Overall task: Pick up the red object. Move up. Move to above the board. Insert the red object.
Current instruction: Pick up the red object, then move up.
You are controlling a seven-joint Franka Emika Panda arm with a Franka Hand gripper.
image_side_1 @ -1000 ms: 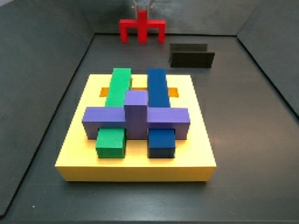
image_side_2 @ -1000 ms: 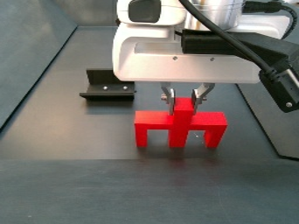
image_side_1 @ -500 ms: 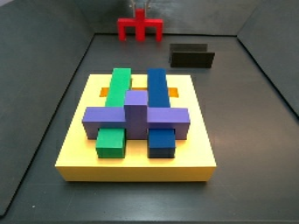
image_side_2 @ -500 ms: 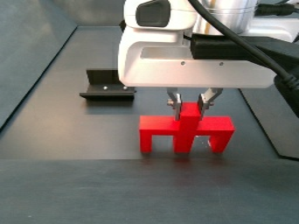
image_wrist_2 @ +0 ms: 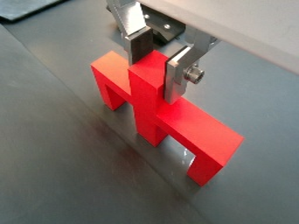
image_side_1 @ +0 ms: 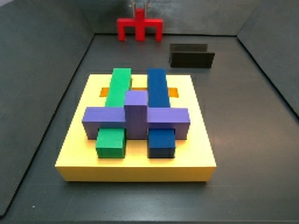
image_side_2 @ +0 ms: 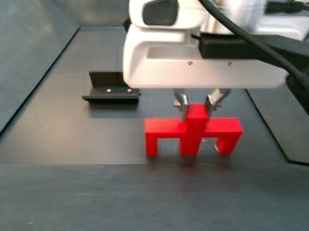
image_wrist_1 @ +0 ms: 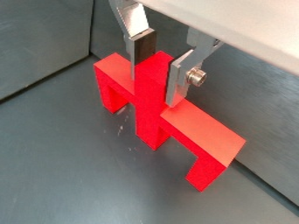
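Observation:
The red object (image_side_2: 193, 140) is a bar with two legs and an upright centre post. It sits low over the dark floor at the far end from the board (image_side_1: 136, 159). My gripper (image_side_2: 196, 106) is shut on the post, with the silver fingers (image_wrist_1: 183, 77) pressed on both of its sides in both wrist views (image_wrist_2: 156, 70). In a side view the red object (image_side_1: 140, 29) shows far behind the yellow board, under the gripper (image_side_1: 140, 12). I cannot tell whether the legs touch the floor. The board bears green, blue and purple blocks.
The dark fixture (image_side_1: 193, 57) stands on the floor between the board and the red object, off to one side; it also shows in a side view (image_side_2: 110, 90). Grey walls ring the floor.
The gripper, shut on the red object's post, has shifted a little sideways with the piece, to the right in one side view. The board and fixture have not moved.

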